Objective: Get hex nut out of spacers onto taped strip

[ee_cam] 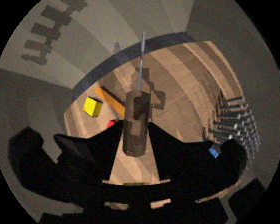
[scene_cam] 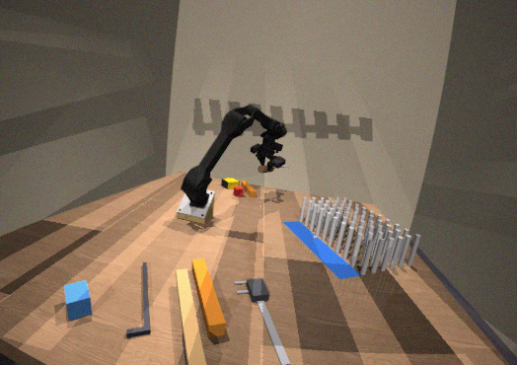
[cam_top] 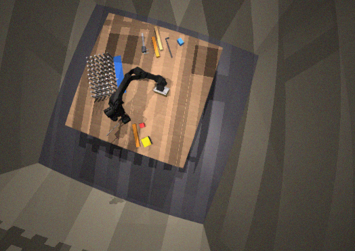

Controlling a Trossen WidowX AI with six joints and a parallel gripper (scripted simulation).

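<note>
My gripper (cam_top: 123,120) (scene_cam: 270,167) (ee_cam: 136,123) is shut on the brown handle of a thin metal rod tool (ee_cam: 136,120). It holds the tool in the air, beyond the near end of the spacer field as the top view shows it. The rod points away from the hand. The metal spacers (cam_top: 101,75) (scene_cam: 356,233) (ee_cam: 236,125) stand in dense rows. The blue taped strip (cam_top: 118,65) (scene_cam: 330,255) (ee_cam: 214,151) lies along their front. A tiny pale speck shows on the strip in the exterior view; it is too small to tell whether it is the nut.
A two-pronged tool (cam_top: 143,48) (scene_cam: 258,290), a black L-shaped tool (cam_top: 169,47) (scene_cam: 146,297), two bars and a blue block (cam_top: 180,41) (scene_cam: 78,300) lie apart from the field. An orange bar (cam_top: 135,135) (ee_cam: 110,100), red block (cam_top: 141,125) and yellow block (cam_top: 146,142) (ee_cam: 92,106) lie near the hand's side.
</note>
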